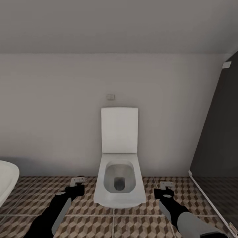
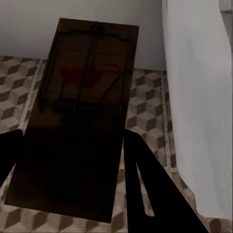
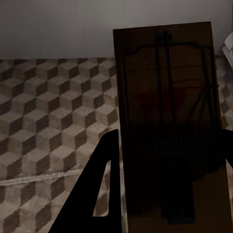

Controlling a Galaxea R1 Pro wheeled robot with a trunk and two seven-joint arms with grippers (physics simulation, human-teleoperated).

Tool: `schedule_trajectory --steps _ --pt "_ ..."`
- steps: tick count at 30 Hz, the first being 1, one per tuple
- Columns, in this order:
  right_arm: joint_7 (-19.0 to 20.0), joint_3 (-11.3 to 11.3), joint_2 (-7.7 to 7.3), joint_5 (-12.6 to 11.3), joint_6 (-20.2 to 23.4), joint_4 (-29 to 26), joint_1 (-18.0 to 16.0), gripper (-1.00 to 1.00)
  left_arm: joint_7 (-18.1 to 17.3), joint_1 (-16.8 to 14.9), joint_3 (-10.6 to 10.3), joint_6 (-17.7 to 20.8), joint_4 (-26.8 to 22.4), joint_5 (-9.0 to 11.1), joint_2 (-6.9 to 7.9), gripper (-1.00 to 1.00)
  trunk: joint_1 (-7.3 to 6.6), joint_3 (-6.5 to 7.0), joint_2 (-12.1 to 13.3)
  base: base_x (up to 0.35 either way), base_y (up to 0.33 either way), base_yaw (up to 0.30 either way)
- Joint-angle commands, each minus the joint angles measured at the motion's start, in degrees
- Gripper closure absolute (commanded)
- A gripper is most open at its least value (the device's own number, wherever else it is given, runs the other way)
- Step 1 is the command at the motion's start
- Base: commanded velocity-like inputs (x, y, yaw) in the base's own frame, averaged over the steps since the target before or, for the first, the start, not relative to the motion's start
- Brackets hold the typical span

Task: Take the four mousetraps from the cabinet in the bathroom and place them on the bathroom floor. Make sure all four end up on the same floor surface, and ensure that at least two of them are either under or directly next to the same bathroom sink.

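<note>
Between each hand's fingers: one mousetrap apiece, carried over the bathroom floor (image 1: 132, 221).
Your left hand (image 1: 78, 180) is clamped on a mousetrap (image 2: 82, 111); your right hand (image 1: 166, 185) grips another mousetrap (image 3: 170, 116). Both hang low and flat, likely ready for set-down. You're facing the toilet (image 1: 119, 178), one arm either side. White basin edge (image 1: 6, 180) at far left may be the sink; can't confirm.

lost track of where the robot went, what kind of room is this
A bathroom, almost certainly. A white toilet with its lid up stands against the plain wall, the rounded rim of a white fixture, maybe a tub or basin, shows at the left edge, and the floor is cube-patterned tile.
</note>
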Motion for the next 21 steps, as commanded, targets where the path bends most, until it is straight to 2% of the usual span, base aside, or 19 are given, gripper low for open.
schedule_trajectory --steps 1,3,6,8,14,21 --pt "-0.17 0.46 -0.03 -0.68 -0.02 -0.04 -0.07 1.00 0.51 -0.05 -0.27 0.20 0.27 0.27 -0.23 1.00 0.21 -0.24 -0.44 0.000 0.000 0.000" --pt "-0.26 0.44 -0.04 -0.67 -0.12 -0.03 -0.15 1.00 0.54 -0.02 -0.32 0.20 1.27 -0.85 -1.36 1.00 0.65 -0.60 -1.25 0.000 0.000 0.000" --pt "-0.92 0.38 -0.38 -0.66 -0.02 -0.03 -0.19 1.00 0.53 -0.01 -0.33 0.21 2.22 -3.11 -2.05 1.00 1.31 -1.14 -2.45 0.000 0.000 0.000" --pt "-1.77 0.24 -1.35 -0.76 0.18 -0.03 -0.25 1.00 0.50 -0.01 -0.33 0.21 2.63 -4.57 -2.28 1.00 1.75 -1.50 -3.25 0.000 0.000 0.000" --pt "-2.18 0.08 -1.80 -0.83 0.16 -0.03 -0.29 1.00 0.44 -0.01 -0.26 -0.36 3.71 -5.09 -2.38 1.00 3.07 -2.58 -5.66 0.000 0.000 0.000" --pt "-2.19 0.14 -1.43 -0.55 -0.48 -0.03 -0.28 1.00 0.48 -0.01 -0.25 -0.73 4.55 -5.51 -2.54 1.00 4.61 -3.83 -8.47 0.000 0.000 0.000"
